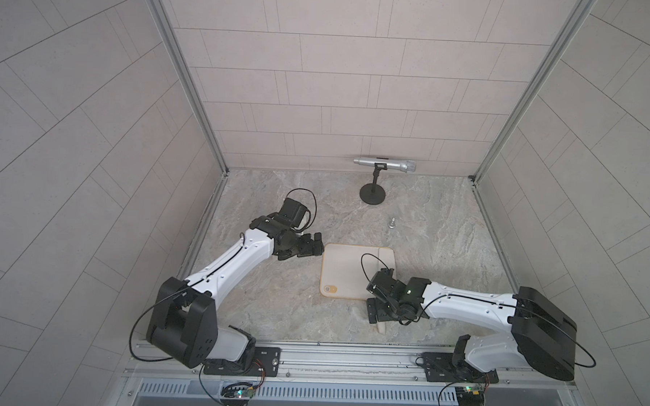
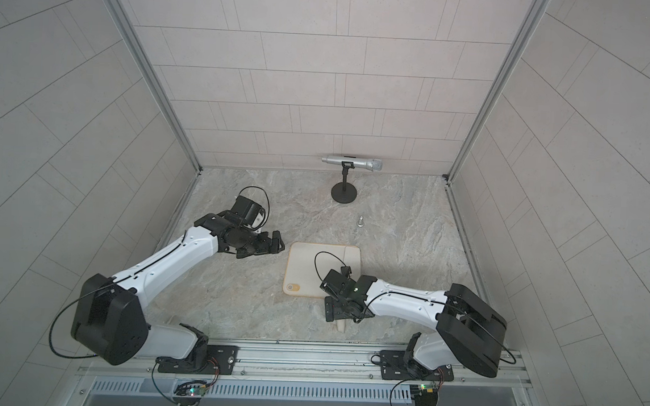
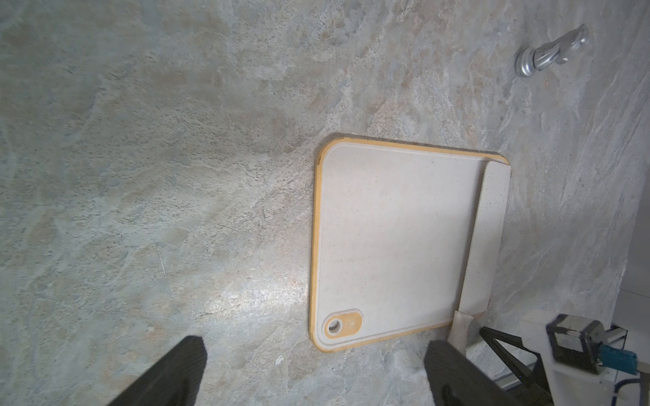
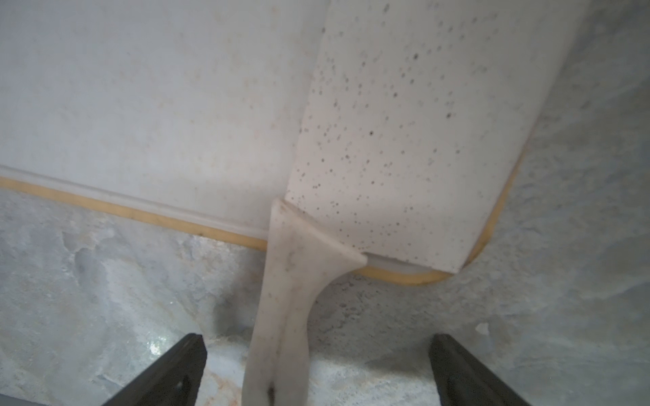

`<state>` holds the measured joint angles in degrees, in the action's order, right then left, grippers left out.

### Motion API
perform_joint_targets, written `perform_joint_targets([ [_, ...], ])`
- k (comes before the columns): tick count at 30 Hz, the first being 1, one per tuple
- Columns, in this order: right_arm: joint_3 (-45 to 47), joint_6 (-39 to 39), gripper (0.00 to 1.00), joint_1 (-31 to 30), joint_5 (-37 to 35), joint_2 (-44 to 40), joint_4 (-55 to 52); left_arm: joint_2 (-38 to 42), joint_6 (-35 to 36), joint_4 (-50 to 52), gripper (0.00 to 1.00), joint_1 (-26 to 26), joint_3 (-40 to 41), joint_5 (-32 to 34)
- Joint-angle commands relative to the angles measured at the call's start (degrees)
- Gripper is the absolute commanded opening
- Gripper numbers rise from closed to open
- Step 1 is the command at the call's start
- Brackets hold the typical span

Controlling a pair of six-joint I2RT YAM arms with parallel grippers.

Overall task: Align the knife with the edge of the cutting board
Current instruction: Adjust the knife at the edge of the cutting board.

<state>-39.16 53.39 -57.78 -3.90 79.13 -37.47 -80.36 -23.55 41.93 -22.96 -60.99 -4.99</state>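
Observation:
The cream cutting board (image 1: 341, 265) (image 2: 305, 263) with a tan rim lies flat mid-table. The pale knife (image 1: 387, 256) (image 2: 353, 255) lies along its right edge, blade on the board. Its beige handle (image 4: 285, 316) sticks out past the near edge. My right gripper (image 1: 380, 315) (image 4: 316, 348) hangs over that handle, open, a finger on either side and neither touching it. My left gripper (image 1: 320, 243) (image 3: 313, 348) stands open and empty just left of the board's far-left corner. The left wrist view shows the whole board (image 3: 387, 246) and the knife (image 3: 489, 228).
A silver microphone (image 1: 385, 164) on a black stand (image 1: 373, 194) is at the back by the wall. A small silver chess-like piece (image 1: 393, 222) (image 3: 548, 52) stands between the stand and the board. Tiled walls close in three sides of the marble table.

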Motion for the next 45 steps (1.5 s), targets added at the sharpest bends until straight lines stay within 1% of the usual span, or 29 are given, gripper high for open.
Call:
perform_joint_targets([
  [1, 0.88, 0.81, 1.0, -0.23, -0.82, -1.34, -0.61, -0.14, 0.84, 1.41, 1.0, -0.33, -0.27, 0.01],
  [20, 1.36, 1.31, 1.0, -0.23, -1.89, -3.54, -2.37, -0.23, 0.86, 1.47, 1.0, -0.33, -0.27, 0.03],
  [45, 0.58, 1.81, 1.0, -0.22, -3.13, -2.86, -5.52, -0.43, 0.81, 1.44, 1.0, -0.36, -0.27, -0.02],
])
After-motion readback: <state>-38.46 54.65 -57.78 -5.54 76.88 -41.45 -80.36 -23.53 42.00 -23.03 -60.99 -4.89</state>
